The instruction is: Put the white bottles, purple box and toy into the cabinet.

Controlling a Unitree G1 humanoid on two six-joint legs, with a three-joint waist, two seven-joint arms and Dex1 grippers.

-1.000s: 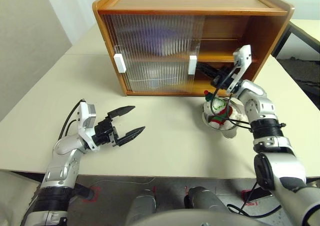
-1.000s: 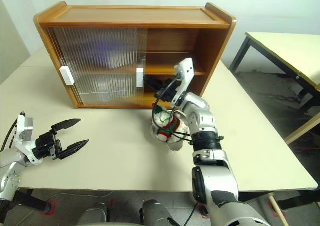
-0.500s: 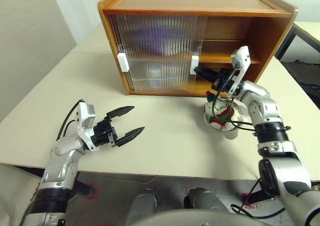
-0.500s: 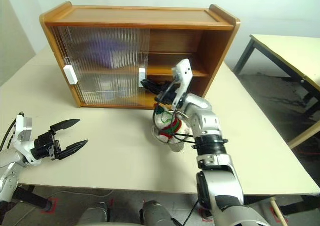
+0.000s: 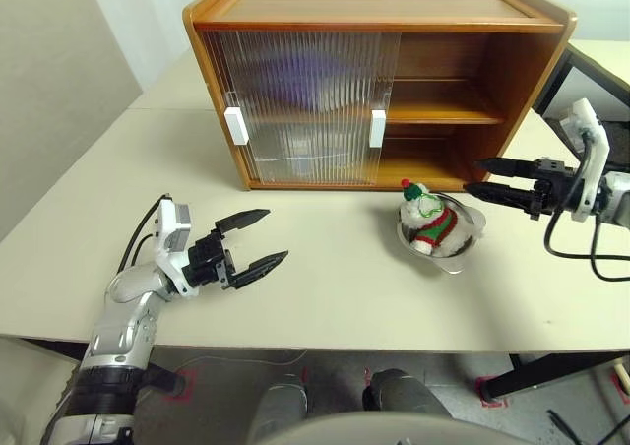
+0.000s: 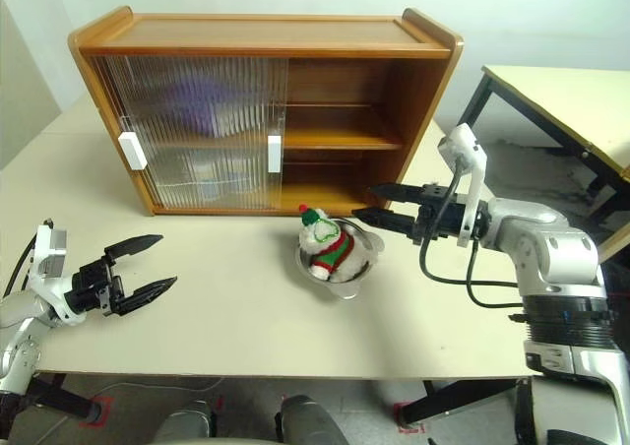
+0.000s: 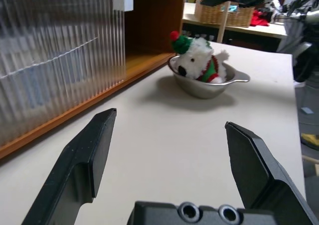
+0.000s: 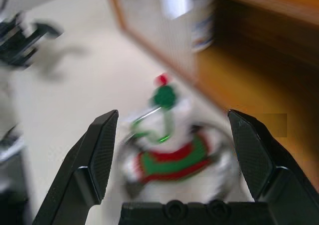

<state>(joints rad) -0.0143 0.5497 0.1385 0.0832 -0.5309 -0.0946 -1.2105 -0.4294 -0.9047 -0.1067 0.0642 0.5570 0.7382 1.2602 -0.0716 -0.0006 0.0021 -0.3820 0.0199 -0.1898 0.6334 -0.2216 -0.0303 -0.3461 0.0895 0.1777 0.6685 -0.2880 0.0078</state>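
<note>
The toy is lying in a shiny metal bowl on the table, just in front of the cabinet's open right half. Both ribbed sliding doors are covering the left half — a purple blur is showing behind them on the upper shelf, something white and blue on the lower. The right gripper is hovering beside the bowl, jaws spread wide and empty. The left gripper is hanging well apart over bare table, wide too.
</note>
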